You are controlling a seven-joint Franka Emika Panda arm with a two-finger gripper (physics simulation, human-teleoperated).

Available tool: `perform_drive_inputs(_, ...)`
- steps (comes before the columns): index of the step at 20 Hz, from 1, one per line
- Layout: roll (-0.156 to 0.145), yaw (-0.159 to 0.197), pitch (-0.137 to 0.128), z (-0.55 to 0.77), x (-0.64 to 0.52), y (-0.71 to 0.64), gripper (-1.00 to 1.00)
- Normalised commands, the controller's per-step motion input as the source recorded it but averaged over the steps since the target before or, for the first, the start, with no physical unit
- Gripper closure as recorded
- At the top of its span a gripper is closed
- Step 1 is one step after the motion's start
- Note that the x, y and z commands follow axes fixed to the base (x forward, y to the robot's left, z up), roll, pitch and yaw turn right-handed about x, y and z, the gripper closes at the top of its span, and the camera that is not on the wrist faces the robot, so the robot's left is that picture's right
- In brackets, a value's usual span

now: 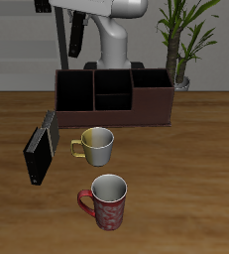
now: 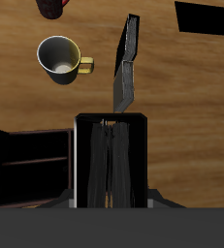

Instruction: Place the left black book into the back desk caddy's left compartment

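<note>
The tool [image 1: 74,16] is clenched on the left black book [image 1: 76,38], which hangs upright in the air above the left compartment [image 1: 74,91] of the back desk caddy [image 1: 151,107], at the table's [image 1: 185,189] 12 o'clock. In the wrist view the book [image 2: 109,165] shows edge-on over that dark bay. A thicker black book [image 1: 41,151] leans at 9 o'clock from the yellow mug [image 1: 96,146], with a red mug [image 1: 107,201] at its 6 o'clock.

Exterior camera looks down from the front; wrist camera looks straight down; both show the yellow mug [image 1: 97,146] [image 2: 60,59]
</note>
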Motion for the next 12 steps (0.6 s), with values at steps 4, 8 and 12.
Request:
perform_drive_inputs(4,0.004,-0.002,-0.001,-0.07,0.01,0.07,1.0)
perform_drive_inputs(8,-0.023,-0.015,-0.014,-0.05,-0.06,0.02,1.0)
perform_drive_inputs(12,-0.032,-0.01,-0.009,-0.12,-0.06,0.09,1.0)
